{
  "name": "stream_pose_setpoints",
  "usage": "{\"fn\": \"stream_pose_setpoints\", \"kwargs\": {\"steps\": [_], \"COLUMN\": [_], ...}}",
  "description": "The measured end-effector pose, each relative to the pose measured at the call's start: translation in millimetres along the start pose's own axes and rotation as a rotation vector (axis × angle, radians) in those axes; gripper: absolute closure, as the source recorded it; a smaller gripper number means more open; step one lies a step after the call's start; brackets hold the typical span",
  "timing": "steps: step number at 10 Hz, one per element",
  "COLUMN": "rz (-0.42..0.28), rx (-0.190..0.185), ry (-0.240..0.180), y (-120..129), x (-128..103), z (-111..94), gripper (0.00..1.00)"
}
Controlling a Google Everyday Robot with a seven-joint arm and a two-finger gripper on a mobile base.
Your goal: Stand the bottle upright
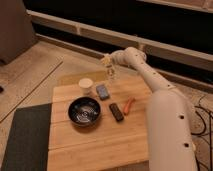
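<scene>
The bottle point(112, 74), small and whitish-cream, hangs roughly upright just under my gripper point(108, 63), over the far edge of the wooden table point(100, 145). The gripper reaches in from the right on the long white arm point(150, 80) and appears shut on the bottle's top. Whether the bottle's base touches the table is not visible.
A round cream cup point(86, 86) and a small blue-grey block point(102, 91) stand just in front of the bottle. A black bowl point(84, 111), a flat black bar point(116, 111) and an orange piece point(129, 105) lie mid-table. A dark mat point(25, 137) lies on the floor to the left.
</scene>
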Motion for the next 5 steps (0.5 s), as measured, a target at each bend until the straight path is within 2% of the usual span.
{"fn": "stream_pose_setpoints", "kwargs": {"steps": [1,3,5], "rz": [0.000,-0.019,-0.047], "rx": [-0.045,-0.129,-0.157], "ry": [-0.042,-0.080,-0.062], "y": [5.2,15.6,10.1], "x": [-2.9,0.2,11.7], "z": [-3.2,-7.0,-16.2], "gripper": [1.00,1.00,1.00]}}
